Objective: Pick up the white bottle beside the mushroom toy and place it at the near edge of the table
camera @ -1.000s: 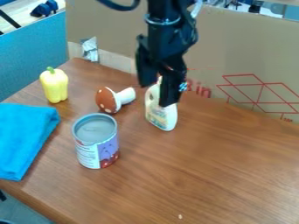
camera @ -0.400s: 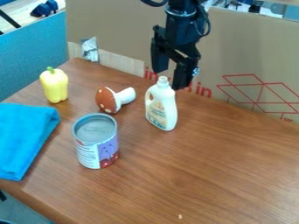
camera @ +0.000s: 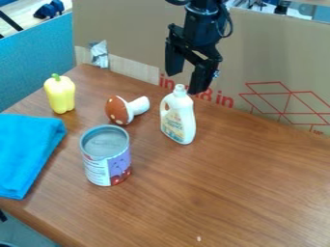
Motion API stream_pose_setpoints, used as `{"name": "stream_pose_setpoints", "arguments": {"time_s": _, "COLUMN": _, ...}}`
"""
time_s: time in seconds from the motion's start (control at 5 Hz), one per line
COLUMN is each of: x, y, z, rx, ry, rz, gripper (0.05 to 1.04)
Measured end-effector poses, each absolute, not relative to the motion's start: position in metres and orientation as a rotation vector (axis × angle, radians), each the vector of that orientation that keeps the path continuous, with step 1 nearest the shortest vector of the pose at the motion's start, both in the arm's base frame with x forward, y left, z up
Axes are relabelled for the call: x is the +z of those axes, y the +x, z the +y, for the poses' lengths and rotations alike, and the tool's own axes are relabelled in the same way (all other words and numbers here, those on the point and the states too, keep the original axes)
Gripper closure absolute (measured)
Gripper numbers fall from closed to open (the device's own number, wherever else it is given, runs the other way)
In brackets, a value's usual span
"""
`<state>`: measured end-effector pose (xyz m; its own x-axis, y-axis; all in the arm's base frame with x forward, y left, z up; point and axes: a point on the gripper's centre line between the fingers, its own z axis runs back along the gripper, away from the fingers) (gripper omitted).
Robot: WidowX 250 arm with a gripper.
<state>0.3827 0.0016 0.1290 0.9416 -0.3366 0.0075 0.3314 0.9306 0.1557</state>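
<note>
My black gripper [camera: 185, 83] hangs open just above and behind the white bottle [camera: 178, 116], its two fingers spread apart with nothing between them. The bottle stands upright, its cap close below the fingertips. Left of it a toy mushroom [camera: 122, 110] lies on its side, brown spotted cap to the left and white stem to the right. Nearer the camera an open metal can [camera: 106, 161] with a purple and white label stands upright. A yellow toy pepper [camera: 60, 94] stands at the back left.
A folded blue cloth [camera: 27, 153] lies at the left edge of the wooden table [camera: 232, 193]. A cardboard sheet [camera: 277, 67] rises along the back, and a teal panel [camera: 35, 58] stands behind the left side.
The gripper has shifted right and back from in front of the bottle's upper part, uncovering it. Since the later earlier frame it has barely moved. The objects on the table stay put.
</note>
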Motion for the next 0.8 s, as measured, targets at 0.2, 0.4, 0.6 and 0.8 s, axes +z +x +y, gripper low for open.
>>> {"name": "stream_pose_setpoints", "arguments": {"time_s": 0.2, "x": 0.1175, "y": 0.3838, "z": 0.0018, "rx": -0.336, "ry": 0.154, "rz": 0.004, "gripper": 0.13}}
{"name": "stream_pose_setpoints", "arguments": {"time_s": 0.4, "x": 0.1174, "y": 0.384, "z": 0.0026, "rx": -0.332, "ry": 0.148, "rz": 0.002, "gripper": 0.415}}
{"name": "stream_pose_setpoints", "arguments": {"time_s": 0.6, "x": 0.1169, "y": 0.3841, "z": 0.003, "rx": -0.332, "ry": 0.144, "rz": 0.0, "gripper": 0.705}}
{"name": "stream_pose_setpoints", "arguments": {"time_s": 0.8, "x": 0.1176, "y": 0.3814, "z": 0.0018, "rx": -0.34, "ry": 0.134, "rz": 0.003, "gripper": 0.803}}
